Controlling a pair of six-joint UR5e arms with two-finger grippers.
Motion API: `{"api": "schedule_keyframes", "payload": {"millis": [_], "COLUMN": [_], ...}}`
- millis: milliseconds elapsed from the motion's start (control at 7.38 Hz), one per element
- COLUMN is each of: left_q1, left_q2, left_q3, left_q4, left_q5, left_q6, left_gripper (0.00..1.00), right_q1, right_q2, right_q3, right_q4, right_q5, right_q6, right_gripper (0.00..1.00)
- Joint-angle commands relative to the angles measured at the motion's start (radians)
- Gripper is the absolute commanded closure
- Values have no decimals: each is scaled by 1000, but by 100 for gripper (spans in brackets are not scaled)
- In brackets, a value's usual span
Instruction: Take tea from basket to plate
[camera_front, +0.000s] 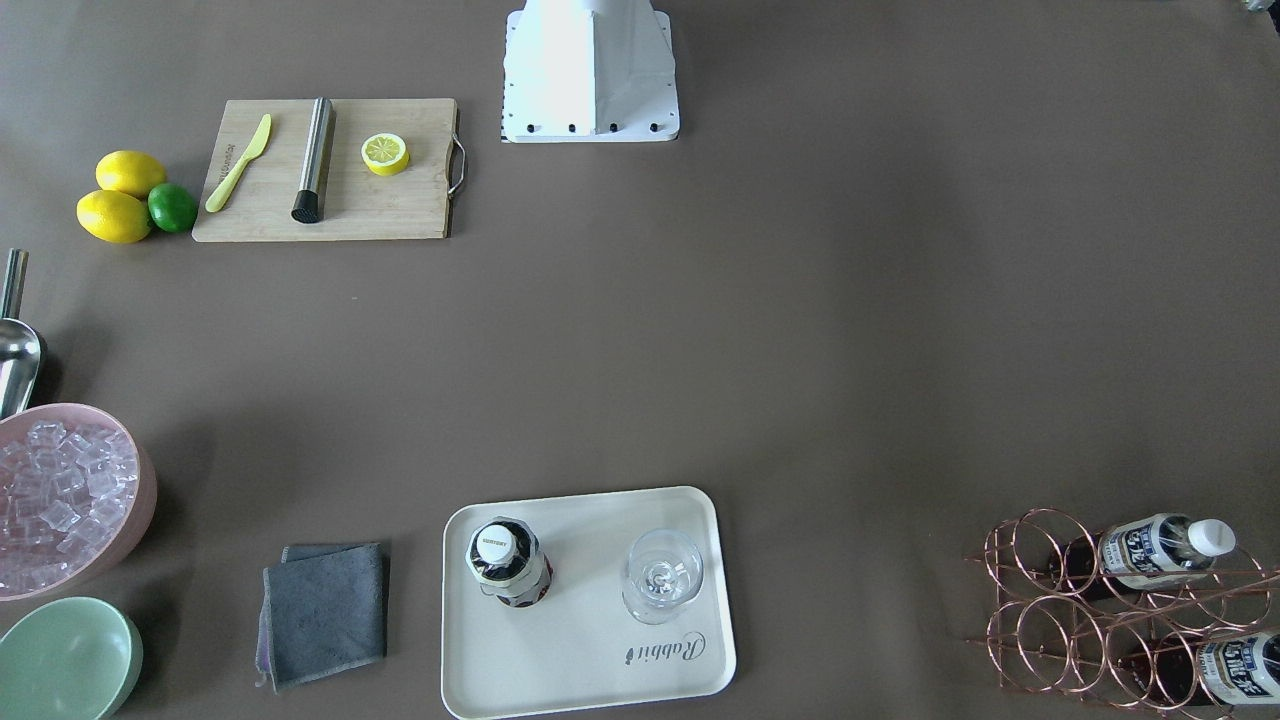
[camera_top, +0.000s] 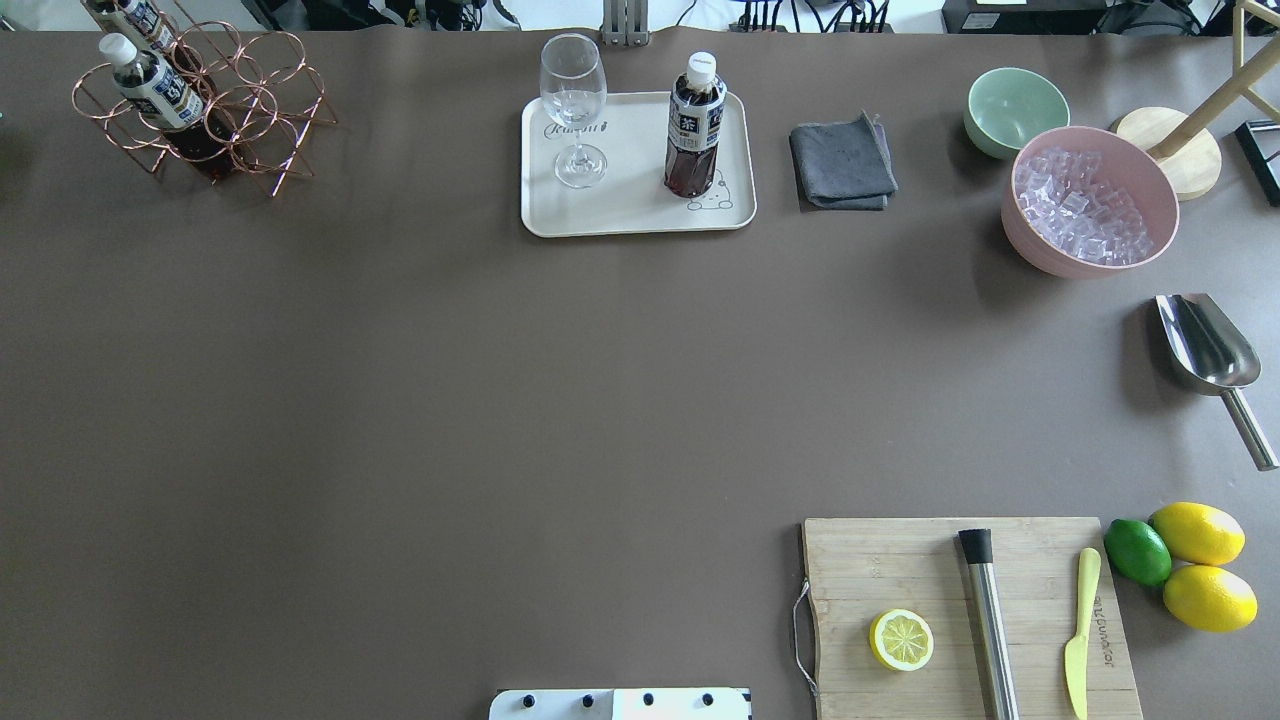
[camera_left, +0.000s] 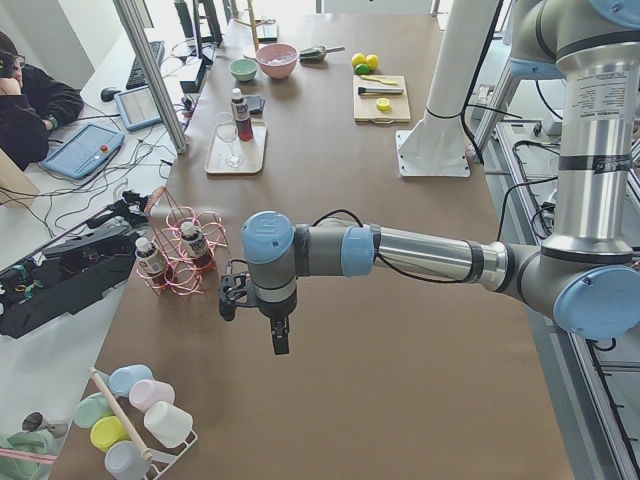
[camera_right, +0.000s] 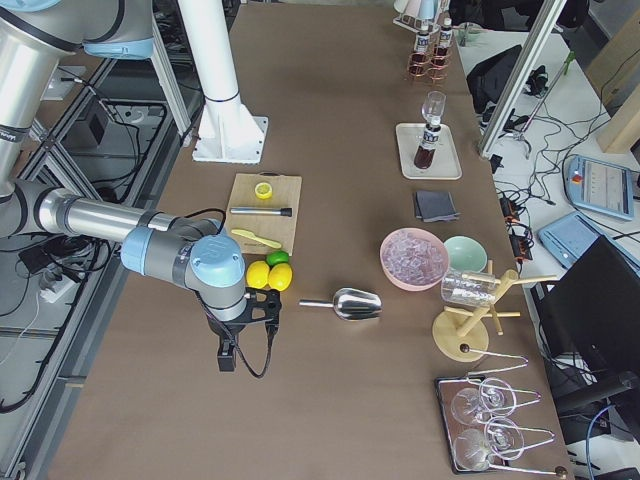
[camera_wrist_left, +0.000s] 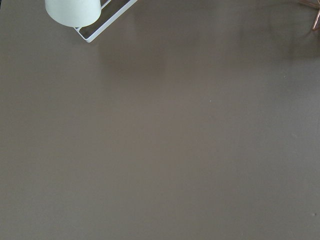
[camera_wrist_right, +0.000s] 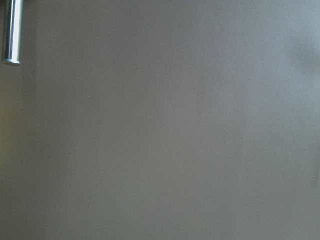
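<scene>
One tea bottle (camera_top: 695, 125) stands upright on the cream plate (camera_top: 640, 215), also seen in the front view (camera_front: 508, 563). Two more tea bottles (camera_top: 160, 90) lie in the copper wire basket (camera_top: 250, 110) at the table's far left corner. My left gripper (camera_left: 280, 338) shows only in the left side view, hanging over bare table near the basket (camera_left: 175, 262); I cannot tell if it is open. My right gripper (camera_right: 226, 355) shows only in the right side view, near the lemons; I cannot tell its state. Both wrist views show mostly bare table, with a white cup on its rack at the edge of the left one and a metal rod at the edge of the right one.
A wine glass (camera_top: 575, 110) stands on the plate beside the bottle. A grey cloth (camera_top: 842, 162), green bowl (camera_top: 1015, 110), pink ice bowl (camera_top: 1090, 200) and metal scoop (camera_top: 1205, 350) lie to the right. A cutting board (camera_top: 900, 570) with lemon half is near.
</scene>
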Motion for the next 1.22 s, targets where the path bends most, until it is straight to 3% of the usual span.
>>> {"api": "schedule_keyframes", "payload": {"millis": [0, 1083], "left_q1": [-4, 0], "left_q2": [3, 0], "left_q3": [4, 6], "left_q4": [9, 7], "left_q5": [31, 30], "left_q6": [7, 7], "left_gripper": [2, 2], "right_q1": [0, -3], "right_q2": [4, 17], "right_q3": [-6, -9], "right_q4": [-5, -8], "right_q5": [-12, -14], "right_q6": [1, 3], "right_gripper": [1, 1]}}
